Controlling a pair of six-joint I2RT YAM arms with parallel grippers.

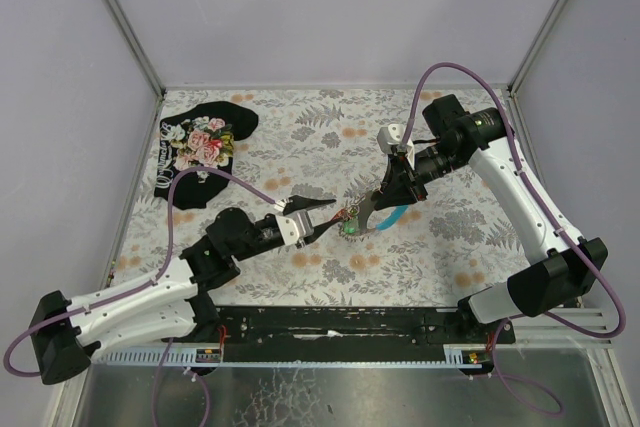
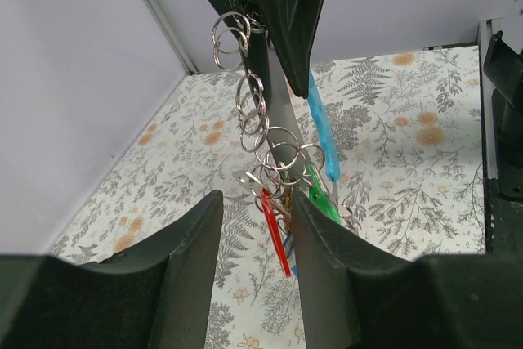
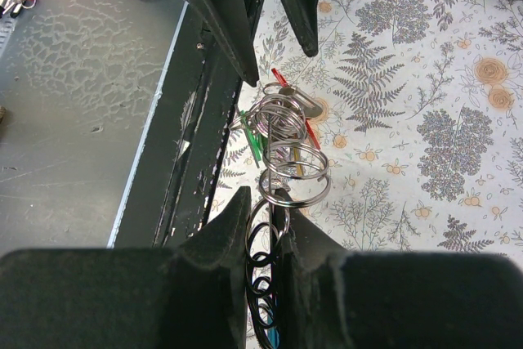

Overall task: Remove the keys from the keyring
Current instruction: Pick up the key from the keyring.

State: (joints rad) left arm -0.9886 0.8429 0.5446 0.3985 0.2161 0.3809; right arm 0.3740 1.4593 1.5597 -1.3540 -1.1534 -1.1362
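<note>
The keys (image 1: 348, 221) hang in a bunch above the middle of the table. In the left wrist view I see a red key (image 2: 276, 230) and a green key (image 2: 323, 198) under a chain of silvery rings, the keyring (image 2: 253, 108), with its light-blue fob (image 2: 323, 132) behind. My right gripper (image 1: 370, 213) is shut on the ring chain (image 3: 274, 218) and holds it up; the keys (image 3: 282, 116) dangle beyond its tips (image 3: 270, 202). My left gripper (image 2: 255, 202) is open, with the red key between its jaws close to the right finger (image 2: 323, 239).
A black floral cloth (image 1: 200, 147) lies at the far left of the fern-patterned tablecloth (image 1: 300, 137). A black rail (image 1: 340, 322) runs along the near edge, also seen in the right wrist view (image 3: 176, 161). Grey walls enclose the table.
</note>
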